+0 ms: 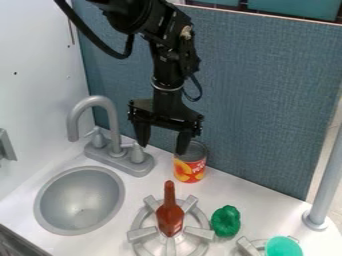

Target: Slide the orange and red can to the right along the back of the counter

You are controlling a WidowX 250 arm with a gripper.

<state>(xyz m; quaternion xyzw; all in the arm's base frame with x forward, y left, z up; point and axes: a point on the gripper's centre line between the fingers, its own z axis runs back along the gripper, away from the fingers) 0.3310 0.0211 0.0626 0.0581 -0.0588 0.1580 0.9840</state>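
The can (190, 165) stands upright on the table (259, 204), near the foot of the blue panel (267, 120). Take 12 o'clock as the top edge of the view. The tool (162, 148) is released: its two fingers hang well apart, with nothing gripped between them. As to how far things have got, the tool looks to be close to the can, but no hold on it has been made and no lift begun; the can's weight rests on the table. Nothing else is being carried either.

From the middle of the tool, the can lies at about 4 o'clock, near and lower down. The finger on the 3 o'clock side overlaps the can's top rim in this view; whether the two touch, or one merely passes in front of the other, I cannot tell.

The faucet (101, 102) is at roughly 9 to 10 o'clock from the tool, and the sink (80, 200) at about 8. Below the tool, near 6 o'clock, the brown bottle (169, 220) is on the burner (199, 232), its neck pointing to 12; whether it stands or lies is unclear. Just beside the burner, at about 3 o'clock from the bottle, sits the green pepper (226, 221). Farther along at 4 o'clock, the cup (282, 247) is partly cut off by the view's bottom edge.
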